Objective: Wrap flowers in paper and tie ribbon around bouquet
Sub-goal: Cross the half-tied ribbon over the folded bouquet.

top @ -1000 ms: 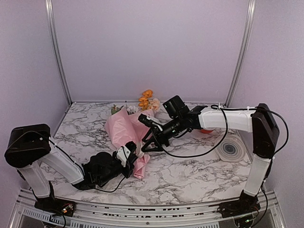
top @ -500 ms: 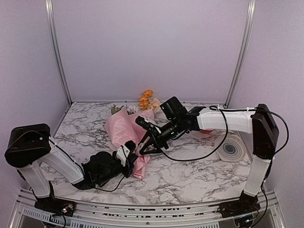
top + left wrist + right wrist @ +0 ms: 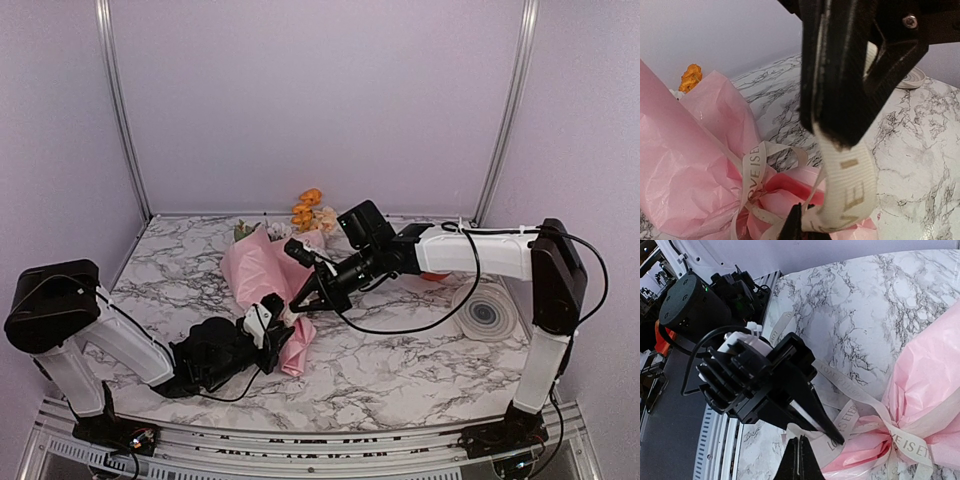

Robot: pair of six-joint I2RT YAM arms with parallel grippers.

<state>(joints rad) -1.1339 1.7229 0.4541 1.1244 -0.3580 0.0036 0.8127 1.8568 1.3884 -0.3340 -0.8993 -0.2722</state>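
The bouquet lies on the marble table, its pink paper wrapped round the flowers, whose orange and white heads poke out at the far end. A cream lettered ribbon is tied round the paper's narrow near end. My left gripper is just opening on a loose ribbon end, its tips low in the left wrist view. My right gripper is shut on the same strip just above; its black fingers fill that view. In the right wrist view my right gripper meets the left gripper over the ribbon.
A pale ribbon spool lies flat at the right, near the right arm's upright link. Something orange sits behind the right forearm. A metal rail runs along the near table edge. Lilac walls close in the back and sides.
My right gripper has moved left toward the left gripper's tips and gone from open to shut on the ribbon. The left gripper and the bouquet have barely moved.
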